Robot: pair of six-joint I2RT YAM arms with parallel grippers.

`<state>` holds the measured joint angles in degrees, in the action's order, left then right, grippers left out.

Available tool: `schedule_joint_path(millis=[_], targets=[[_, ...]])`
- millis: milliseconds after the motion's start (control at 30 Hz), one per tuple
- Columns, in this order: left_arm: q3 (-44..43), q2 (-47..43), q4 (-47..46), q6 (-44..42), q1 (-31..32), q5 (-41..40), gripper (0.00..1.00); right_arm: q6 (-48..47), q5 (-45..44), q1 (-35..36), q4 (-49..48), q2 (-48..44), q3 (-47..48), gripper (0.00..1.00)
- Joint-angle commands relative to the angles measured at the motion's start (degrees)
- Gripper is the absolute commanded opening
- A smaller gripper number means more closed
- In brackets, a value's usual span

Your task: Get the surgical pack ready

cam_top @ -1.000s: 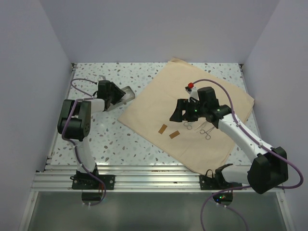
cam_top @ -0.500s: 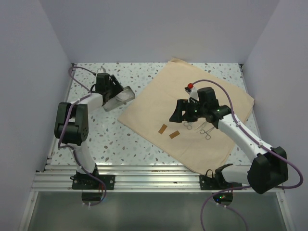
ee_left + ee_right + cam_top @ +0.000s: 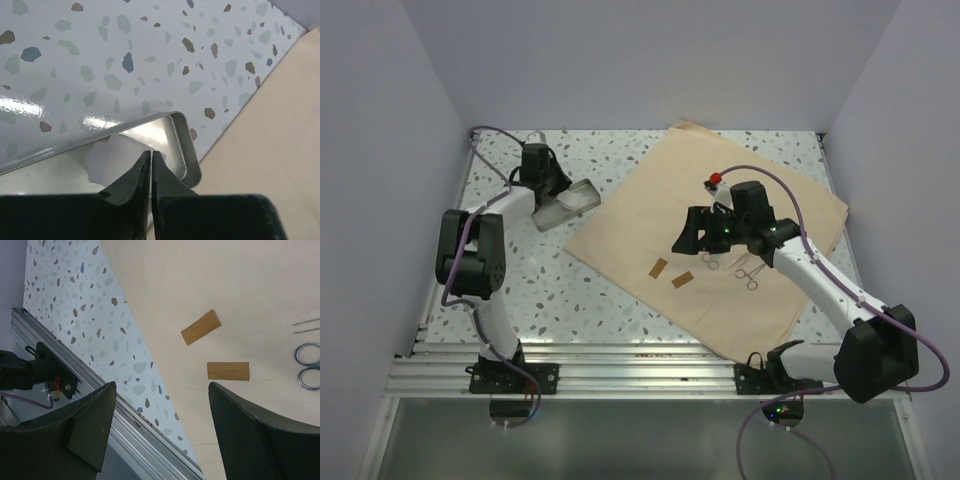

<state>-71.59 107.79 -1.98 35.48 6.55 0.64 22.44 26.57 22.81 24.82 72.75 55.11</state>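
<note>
The surgical pack (image 3: 650, 215) is nowhere near a bundle. The tan cloth lies flat and open on the speckled worktop (image 3: 550, 270), turned like a diamond and filling the 3 o'clock half of the overhead view. One corner is at 12 o'clock by the back wall and another is at 6 o'clock, near the arm bases.

On the cloth, silver ring-handled instruments (image 3: 748, 272) lie loose a little to 4 o'clock of its middle. Two small brown tabs (image 3: 200, 327) (image 3: 228, 371) sit at about 7 o'clock of the middle, close together but not touching, the first one slanted.

The right gripper (image 3: 162, 387) hovers over the cloth with its fingers spread wide and nothing between them. In its own camera the tabs show in the gap and the instrument rings peek in at 3 o'clock.

Off the cloth, just past its 9 o'clock corner, the steel tray (image 3: 185, 130) has a rounded corner just beside the cloth edge. The left gripper (image 3: 151, 155) reaches in from 10 o'clock. Its fingers are pressed together with only a hairline slit between them, above the tray. The far end of the tray looks bare apart from a pale blur by the fingertips.
</note>
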Motion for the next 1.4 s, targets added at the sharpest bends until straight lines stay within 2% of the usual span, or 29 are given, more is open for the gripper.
schedule_joint_path(millis=[0,200,367,700,867,933,1033,1067,1167,1233,1333,1367], targets=[[-2.85,4.78,0.75,-1.38,0.31,0.59,0.07,-0.29,0.5,-0.13,-1.18,-0.24,0.35,0.78],[-5.31,10.24,1.89,-2.17,0.84,-0.47,0.03,-0.38,0.5,-0.04,-1.18,0.2,0.26,0.78],[-4.17,10.69,0.92,-2.35,1.63,-0.56,0.04,-0.29,0.5,-0.04,-1.26,0.2,0.17,0.78],[-9.61,14.64,0.84,-1.47,3.21,3.13,0.04,-0.29,0.59,-0.04,-1.53,0.72,0.17,0.78],[-8.74,12.63,0.31,-1.12,3.3,2.0,0.05,-0.55,-0.46,-0.13,-1.27,1.08,0.26,0.78],[-7.08,10.08,0.13,-1.21,3.3,0.85,0.09,-0.47,-0.99,-0.13,-1.44,1.25,0.08,0.78],[-4.0,5.78,-0.84,-1.82,3.3,-0.46,0.23,-0.29,-2.13,0.04,-1.09,2.39,0.0,0.78],[-2.51,3.42,-0.75,-1.91,3.3,-0.47,0.33,-0.2,-3.61,0.22,-1.0,3.09,-0.18,0.78],[-0.05,-2.64,-0.57,-2.26,3.3,-2.84,0.48,0.32,-8.27,1.88,-0.56,3.28,-1.32,0.78],[2.33,-6.43,0.39,-2.26,3.3,-4.24,0.52,0.94,-13.72,3.9,0.22,3.36,-2.2,0.78],[6.89,-18.0,0.4,-1.39,3.65,-4.34,0.61,3.48,-14.88,4.96,-0.81,3.89,-4.91,0.75],[9.34,-20.23,0.48,-1.38,3.91,-3.9,0.61,5.14,-14.88,5.14,-1.61,3.8,-5.97,0.75]])
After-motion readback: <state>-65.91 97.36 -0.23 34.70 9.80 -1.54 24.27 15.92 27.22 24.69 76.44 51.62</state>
